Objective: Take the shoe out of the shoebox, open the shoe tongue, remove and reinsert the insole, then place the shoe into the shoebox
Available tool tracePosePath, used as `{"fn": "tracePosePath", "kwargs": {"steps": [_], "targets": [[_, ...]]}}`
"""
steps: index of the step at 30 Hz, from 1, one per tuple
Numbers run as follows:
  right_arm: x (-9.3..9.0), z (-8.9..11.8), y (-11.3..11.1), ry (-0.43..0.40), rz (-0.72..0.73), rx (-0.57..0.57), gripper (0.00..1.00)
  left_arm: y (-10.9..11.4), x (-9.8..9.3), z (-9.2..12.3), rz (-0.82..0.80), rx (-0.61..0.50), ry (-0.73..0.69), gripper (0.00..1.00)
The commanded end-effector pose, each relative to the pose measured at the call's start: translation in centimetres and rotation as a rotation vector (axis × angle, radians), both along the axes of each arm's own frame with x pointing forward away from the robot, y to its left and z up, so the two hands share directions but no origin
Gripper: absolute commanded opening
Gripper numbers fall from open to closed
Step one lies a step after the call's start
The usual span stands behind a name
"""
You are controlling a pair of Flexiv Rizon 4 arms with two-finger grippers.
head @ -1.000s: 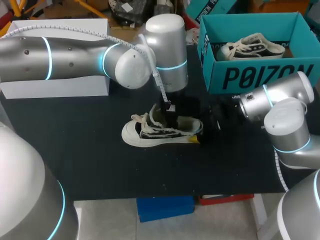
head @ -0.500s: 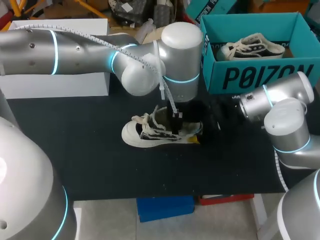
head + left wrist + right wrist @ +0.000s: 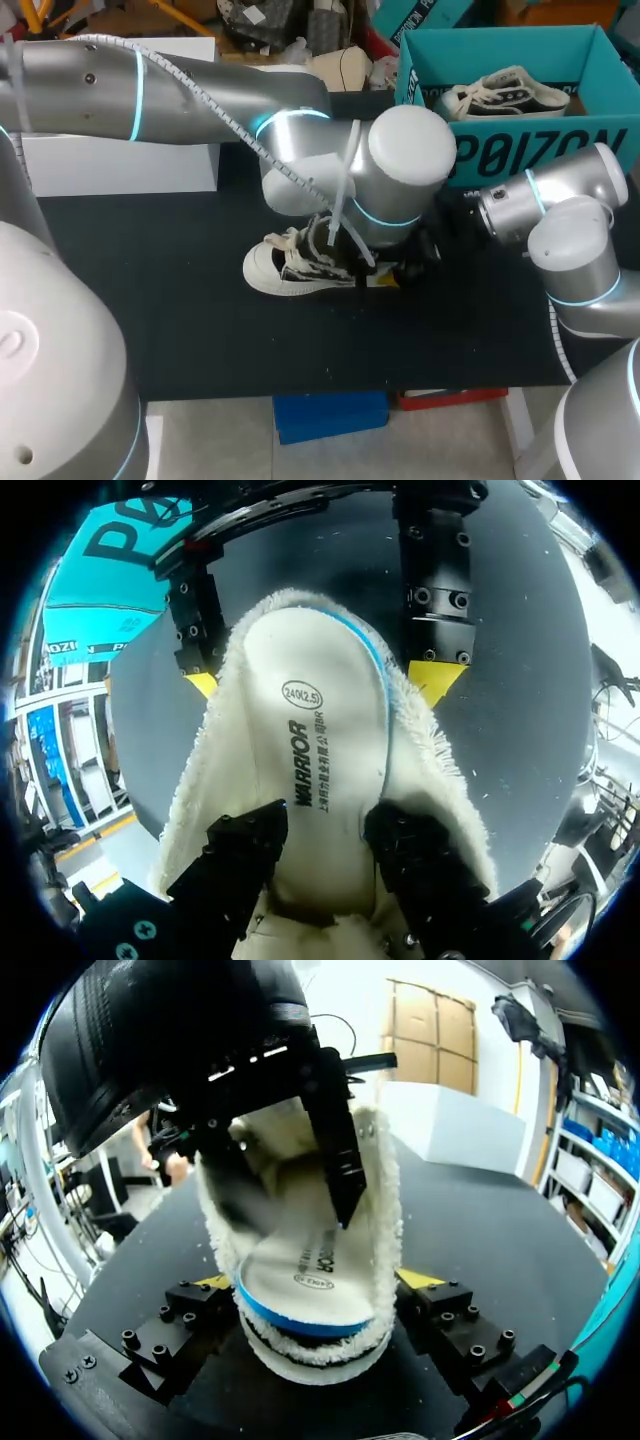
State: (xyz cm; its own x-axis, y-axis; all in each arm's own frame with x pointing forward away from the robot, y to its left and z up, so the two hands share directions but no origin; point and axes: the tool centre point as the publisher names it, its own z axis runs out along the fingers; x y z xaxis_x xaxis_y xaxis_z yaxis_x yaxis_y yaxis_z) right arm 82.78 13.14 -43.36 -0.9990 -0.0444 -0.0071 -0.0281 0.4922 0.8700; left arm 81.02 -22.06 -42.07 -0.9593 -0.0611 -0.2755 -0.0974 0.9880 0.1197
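— White shoe (image 3: 290, 265): where is it, and at what stage?
— On the table (image 3: 180, 320), outside the teal shoebox (image 3: 520, 150). Right end effector (image 3: 318, 1281) clamps its heel. Left end effector (image 3: 325, 875), half open, presses the insole (image 3: 320, 780) lying inside. Unboxing is done, insole work appears under way, and boxing remains.

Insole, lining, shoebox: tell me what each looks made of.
Insole: it seems to be foam with a smooth off-white face. The surface is flat, matte and printed, and a blue layer shows along its edge.
Lining: fleece or faux fur. Shaggy cream fibres fray along the collar of the shoe.
Shoebox: probably cardboard with a matte teal finish. Its walls are thin, straight and folded.
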Motion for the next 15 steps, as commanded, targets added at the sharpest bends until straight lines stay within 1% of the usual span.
{"fn": "tracePosePath", "kwargs": {"steps": [1,2,3,5,7,13,15], "targets": [[0.0,-0.1,-0.1,0.002,-0.001,-0.003,0.00,0.5,-0.1,-1.6,0.004,0.009,-0.140,0.58],[0.0,-0.1,-0.1,0.002,-0.001,-0.003,0.00,0.6,0.2,-1.7,0.009,-0.003,-0.142,0.61],[0.0,-0.1,-0.1,0.002,-0.001,-0.003,0.00,0.8,0.5,-1.7,0.022,-0.006,-0.152,0.62],[0.0,-0.1,-0.1,0.002,-0.001,-0.003,0.00,1.2,1.1,-1.5,0.048,-0.022,-0.186,0.57],[0.0,-0.1,-0.1,0.002,-0.001,-0.003,0.00,1.4,1.6,-1.3,0.066,-0.028,-0.207,0.55],[0.0,-0.1,-0.1,0.002,-0.001,-0.003,0.00,1.3,2.7,-0.9,0.080,-0.053,-0.259,0.57],[0.0,-0.1,-0.1,0.002,-0.001,-0.003,0.00,1.2,3.0,-0.8,0.088,-0.065,-0.270,0.55]]}}
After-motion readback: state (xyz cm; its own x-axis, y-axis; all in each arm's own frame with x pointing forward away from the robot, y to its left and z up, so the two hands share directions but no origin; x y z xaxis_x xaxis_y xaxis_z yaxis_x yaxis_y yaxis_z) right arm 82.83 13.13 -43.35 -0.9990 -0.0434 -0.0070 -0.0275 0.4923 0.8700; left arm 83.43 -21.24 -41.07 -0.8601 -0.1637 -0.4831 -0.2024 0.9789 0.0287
